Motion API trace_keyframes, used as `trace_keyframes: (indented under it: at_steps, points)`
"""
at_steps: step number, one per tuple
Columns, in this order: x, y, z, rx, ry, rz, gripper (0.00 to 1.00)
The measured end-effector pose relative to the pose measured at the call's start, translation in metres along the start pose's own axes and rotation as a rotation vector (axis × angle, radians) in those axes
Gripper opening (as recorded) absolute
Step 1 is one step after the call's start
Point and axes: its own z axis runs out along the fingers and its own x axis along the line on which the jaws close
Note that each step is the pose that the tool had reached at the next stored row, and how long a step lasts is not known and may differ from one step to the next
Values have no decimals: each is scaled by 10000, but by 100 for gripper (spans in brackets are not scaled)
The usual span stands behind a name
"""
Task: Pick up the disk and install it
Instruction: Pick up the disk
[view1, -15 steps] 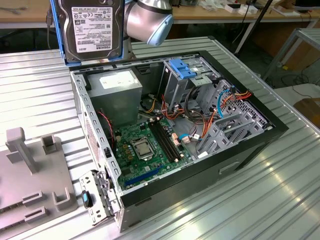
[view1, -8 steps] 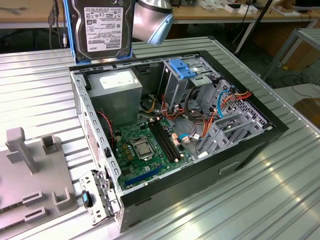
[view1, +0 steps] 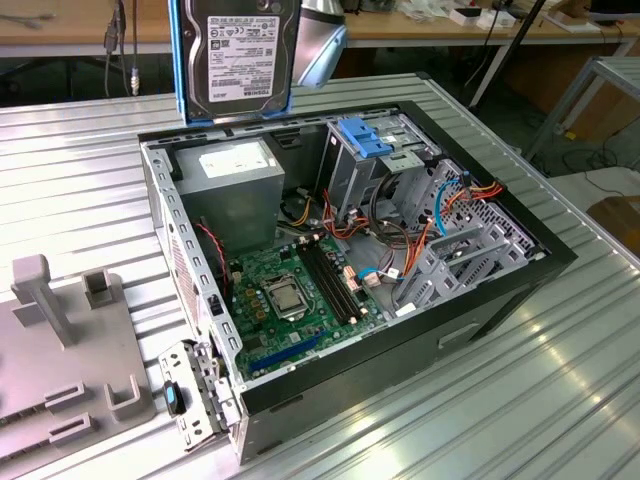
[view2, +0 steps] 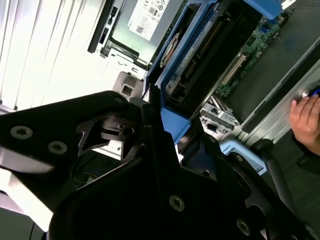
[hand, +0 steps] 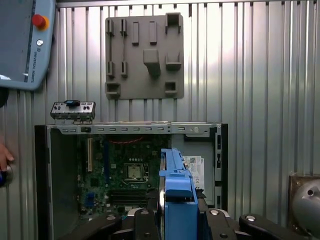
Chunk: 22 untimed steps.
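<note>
The end effector (hand: 177, 222) is clenched on the disk (view1: 238, 55), with a black finger on each side of its blue frame. The disk stands up on its edge in the air, and its label faces the exterior view. In that view it is at about 11 o'clock, above the far rim of the open computer case (view1: 400, 370). The case lies on its side on the ribbed metal table (view1: 520, 400). A green board (view1: 290, 290) is inside it. A grey holder plate (view1: 60, 340) lies on the table at 8 o'clock. In the second wrist view, a person's hand (view2: 306, 120) is just outside the case.
</note>
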Motion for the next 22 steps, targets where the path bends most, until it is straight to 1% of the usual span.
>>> trace_keyframes:
  at_steps: [5, 8, 11, 12, 13, 14, 16, 17, 22]
  points:
    - [43, -42, 7, -1, 43, 35, 37]
    - [68, -53, 9, -3, 87, 51, 37]
    - [120, -63, 21, -2, 100, 60, 37]
    - [148, -71, 35, -1, 78, 71, 37]
    - [159, -84, 45, -6, -3, 108, 37]
    - [163, -95, 54, -9, -101, 159, 37]
    - [164, -101, 62, -17, -216, 283, 37]
    - [166, -104, 69, -21, -261, 373, 37]
    - [209, -113, 86, -29, -258, 538, 37]
